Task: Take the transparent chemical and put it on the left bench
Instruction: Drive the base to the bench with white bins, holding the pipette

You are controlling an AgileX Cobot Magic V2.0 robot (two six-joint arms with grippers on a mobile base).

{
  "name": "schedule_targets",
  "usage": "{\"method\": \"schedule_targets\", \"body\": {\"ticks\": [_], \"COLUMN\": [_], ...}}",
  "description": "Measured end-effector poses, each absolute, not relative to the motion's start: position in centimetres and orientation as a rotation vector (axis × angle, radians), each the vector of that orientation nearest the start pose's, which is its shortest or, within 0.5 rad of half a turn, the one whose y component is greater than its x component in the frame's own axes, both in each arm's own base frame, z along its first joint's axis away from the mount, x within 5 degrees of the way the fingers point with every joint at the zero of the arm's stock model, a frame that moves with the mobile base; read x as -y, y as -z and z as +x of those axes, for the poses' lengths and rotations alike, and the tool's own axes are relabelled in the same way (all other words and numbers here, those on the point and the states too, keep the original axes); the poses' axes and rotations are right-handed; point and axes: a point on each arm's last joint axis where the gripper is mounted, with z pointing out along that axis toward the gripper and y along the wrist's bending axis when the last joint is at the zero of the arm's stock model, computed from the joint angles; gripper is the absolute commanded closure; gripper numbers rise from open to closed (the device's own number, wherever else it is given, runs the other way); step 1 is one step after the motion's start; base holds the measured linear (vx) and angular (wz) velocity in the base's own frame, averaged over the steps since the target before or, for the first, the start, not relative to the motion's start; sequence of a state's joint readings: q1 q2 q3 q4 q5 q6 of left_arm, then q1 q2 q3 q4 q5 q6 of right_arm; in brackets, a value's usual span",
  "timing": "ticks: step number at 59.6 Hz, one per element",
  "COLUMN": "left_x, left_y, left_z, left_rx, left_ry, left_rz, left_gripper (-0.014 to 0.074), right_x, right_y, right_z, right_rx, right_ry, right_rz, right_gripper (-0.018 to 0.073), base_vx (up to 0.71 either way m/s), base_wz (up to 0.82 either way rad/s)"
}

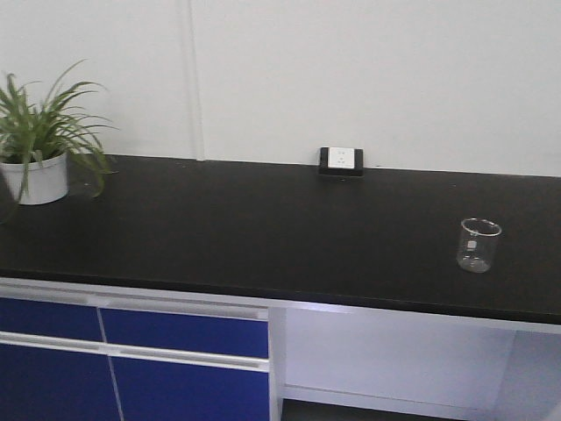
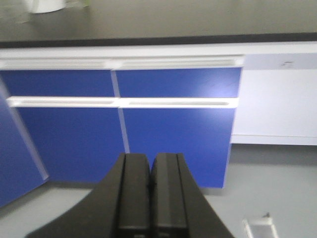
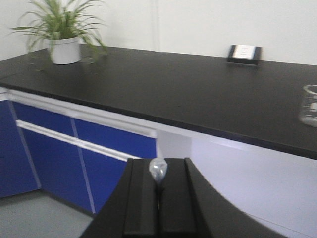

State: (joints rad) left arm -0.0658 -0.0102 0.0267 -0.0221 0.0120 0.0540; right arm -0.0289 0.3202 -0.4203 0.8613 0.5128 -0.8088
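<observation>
A small clear glass beaker (image 1: 479, 245) stands upright on the right part of the black-topped bench (image 1: 263, 228), with no stick in it. It also shows at the right edge of the right wrist view (image 3: 309, 105). My right gripper (image 3: 158, 178) is shut on a translucent whitish dropper, whose bulb (image 3: 158, 171) sticks out between the fingertips. It hangs in front of the bench (image 3: 173, 89), below its top and left of the beaker. My left gripper (image 2: 150, 163) is shut and empty, low before the blue cabinet doors (image 2: 173, 134).
A green plant in a white pot (image 1: 35, 149) stands at the bench's left end, also in the right wrist view (image 3: 64, 34). A black-and-white socket box (image 1: 341, 161) sits against the back wall. An open white recess (image 1: 394, 360) lies under the bench, right of the blue doors.
</observation>
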Motion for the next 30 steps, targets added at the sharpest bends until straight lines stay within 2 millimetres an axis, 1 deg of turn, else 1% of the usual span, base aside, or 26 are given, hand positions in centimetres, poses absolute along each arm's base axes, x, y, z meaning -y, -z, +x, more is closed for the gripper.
{"method": "schedule_targets", "body": {"ticks": [13, 30], "left_x": [0.38, 0.38], "left_y": [-20.36, -20.36], "left_z": [5.65, 5.65], "left_rx": [-1.51, -1.51], "left_ry": [0.027, 0.027], "left_rz": [0.074, 0.074], "left_gripper": [0.06, 0.06], "right_x": [-3.19, -3.19], "right_y": [-30.3, -30.3], "right_z": [7.06, 7.06], "right_rx": [-1.711, -1.711], "right_ry": [-0.297, -0.297], "right_rz": [-0.269, -0.269], "right_gripper": [0.0562, 0.0562], "base_vx": [-0.28, -0.2], "base_wz": [0.55, 0.72]}}
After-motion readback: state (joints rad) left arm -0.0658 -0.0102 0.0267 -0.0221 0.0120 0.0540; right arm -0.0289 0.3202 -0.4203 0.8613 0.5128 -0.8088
